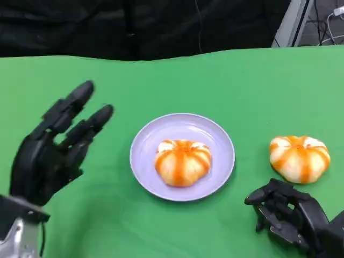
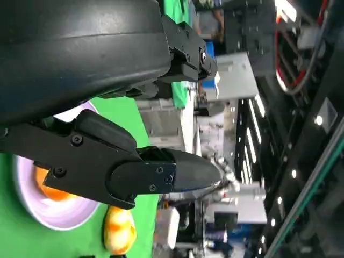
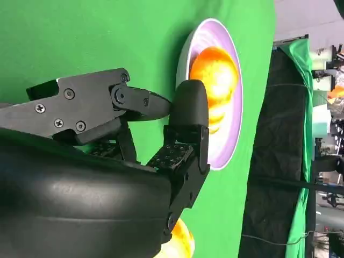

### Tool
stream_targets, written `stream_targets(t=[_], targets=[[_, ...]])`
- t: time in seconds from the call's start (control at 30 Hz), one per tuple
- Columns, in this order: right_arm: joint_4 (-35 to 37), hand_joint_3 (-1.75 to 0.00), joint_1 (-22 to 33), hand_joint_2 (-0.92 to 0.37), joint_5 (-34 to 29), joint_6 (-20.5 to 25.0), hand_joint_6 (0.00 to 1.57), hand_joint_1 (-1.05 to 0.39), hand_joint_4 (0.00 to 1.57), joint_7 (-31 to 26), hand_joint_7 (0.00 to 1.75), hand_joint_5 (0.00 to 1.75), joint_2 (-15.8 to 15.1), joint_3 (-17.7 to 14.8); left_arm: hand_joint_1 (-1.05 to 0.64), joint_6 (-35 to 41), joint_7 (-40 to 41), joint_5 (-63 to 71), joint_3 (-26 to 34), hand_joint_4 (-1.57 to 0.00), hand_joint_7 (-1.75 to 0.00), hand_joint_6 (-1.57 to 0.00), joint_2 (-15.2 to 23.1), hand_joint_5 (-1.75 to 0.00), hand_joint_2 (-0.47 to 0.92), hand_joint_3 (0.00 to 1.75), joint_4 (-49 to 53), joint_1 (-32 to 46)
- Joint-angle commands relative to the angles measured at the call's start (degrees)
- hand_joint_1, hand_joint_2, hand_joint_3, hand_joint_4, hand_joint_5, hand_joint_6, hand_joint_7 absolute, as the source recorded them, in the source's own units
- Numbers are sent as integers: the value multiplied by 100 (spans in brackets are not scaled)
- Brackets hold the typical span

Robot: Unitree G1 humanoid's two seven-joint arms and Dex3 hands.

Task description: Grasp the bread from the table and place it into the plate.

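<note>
Fingers on the left hand (image 1: 51, 148) are spread and stretched out, holding nothing, raised over the green table (image 1: 80, 70) to the left of the plate (image 1: 144, 141). Over on the right hand (image 1: 287, 215), the fingers curl inward with nothing between them, low at the near edge.

One bread (image 1: 183, 162) sits in the lilac plate, slightly toward its near side. It's round and domed with orange stripes, so there's no clear long axis to call. A second bread (image 1: 300, 157) lies on the table right of the plate, well apart from it and just beyond the right hand.

Right wrist view looks past curled fingers (image 3: 189, 115) at the plated bread side-on; left wrist view catches both breads beneath its own fingers (image 2: 161, 174).
</note>
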Motion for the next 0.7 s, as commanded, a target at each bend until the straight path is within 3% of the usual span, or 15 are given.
stream_targets(t=[0.03,0.4,0.7], targets=[[54,-45,35,-92,25,65,74,-27,65,-19,108,175,-105,-30,-57,-55,-146,-114,299,-46,-4,-35,145,-6,92,36,19,228],[88,-45,8,-92,90,85,74,-27,66,67,108,175,-128,-69,-47,-637,-540,-258,1059,-52,-3,-41,173,-4,92,33,991,607],[107,-45,-17,-92,142,140,74,-27,65,145,109,175,-197,-92,-44,-841,-496,-261,1282,-56,-4,-46,33,-4,92,29,1376,624]])
